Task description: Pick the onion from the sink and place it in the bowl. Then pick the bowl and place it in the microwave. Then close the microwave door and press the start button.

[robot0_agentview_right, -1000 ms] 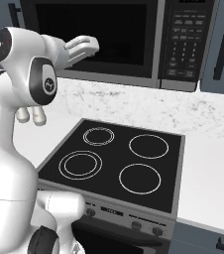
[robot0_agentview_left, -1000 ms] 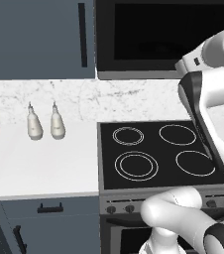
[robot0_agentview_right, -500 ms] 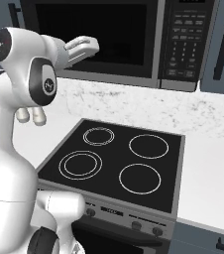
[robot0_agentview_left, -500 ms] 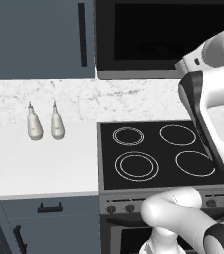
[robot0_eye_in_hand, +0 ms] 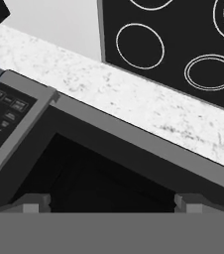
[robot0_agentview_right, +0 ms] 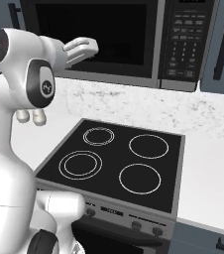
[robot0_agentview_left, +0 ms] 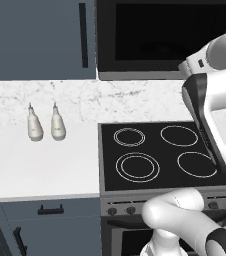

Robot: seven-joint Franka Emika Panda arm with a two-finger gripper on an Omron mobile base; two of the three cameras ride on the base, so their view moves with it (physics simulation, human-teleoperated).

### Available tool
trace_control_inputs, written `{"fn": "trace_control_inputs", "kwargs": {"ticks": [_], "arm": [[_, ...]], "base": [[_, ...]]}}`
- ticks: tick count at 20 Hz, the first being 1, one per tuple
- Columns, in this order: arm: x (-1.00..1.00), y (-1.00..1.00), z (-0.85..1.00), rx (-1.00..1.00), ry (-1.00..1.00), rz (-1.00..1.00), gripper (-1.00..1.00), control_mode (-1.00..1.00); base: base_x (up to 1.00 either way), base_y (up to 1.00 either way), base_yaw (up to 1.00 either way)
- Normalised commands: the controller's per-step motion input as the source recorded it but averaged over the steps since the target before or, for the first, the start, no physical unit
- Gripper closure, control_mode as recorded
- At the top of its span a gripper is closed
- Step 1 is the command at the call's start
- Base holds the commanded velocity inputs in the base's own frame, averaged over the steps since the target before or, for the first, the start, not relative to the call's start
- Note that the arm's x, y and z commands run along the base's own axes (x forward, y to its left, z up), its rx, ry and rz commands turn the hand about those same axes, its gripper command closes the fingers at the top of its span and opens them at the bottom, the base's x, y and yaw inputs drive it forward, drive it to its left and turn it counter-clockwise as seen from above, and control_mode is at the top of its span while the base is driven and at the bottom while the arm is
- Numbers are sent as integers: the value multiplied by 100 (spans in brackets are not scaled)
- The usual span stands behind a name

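While your two-finger gripper [robot0_eye_in_hand: 106, 201] stands spread wide and empty just before the large black wall-mounted microwave [robot0_agentview_right: 119, 39], above the black ringed stovetop [robot0_agentview_left: 160, 155], you cannot see the onion, sink or bowl, so their direction stays unknown.

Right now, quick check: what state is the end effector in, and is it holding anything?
End effector: open, fingertips spread wide, nothing between them; it faces the microwave window.
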Motion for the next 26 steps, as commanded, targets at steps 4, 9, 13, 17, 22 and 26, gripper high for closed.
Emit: {"fn": "trace_control_inputs", "kwargs": {"ticks": [4, 9, 13, 17, 22, 26], "arm": [[-36, -6, 0, 5, -2, -3, -100, -100], [-40, -52, 0, 3, -7, -1, -100, -100], [-26, -36, 0, -1, -4, -3, -100, -100], [-26, -13, 0, -8, -4, -5, -100, -100], [-8, 0, -20, -19, 0, 0, -100, -100], [-2, -15, -3, -22, 8, 0, -100, -100]], "base": [[0, 0, 0], [0, 0, 0], [0, 0, 0], [0, 0, 0], [0, 0, 0], [0, 0, 0]]}}
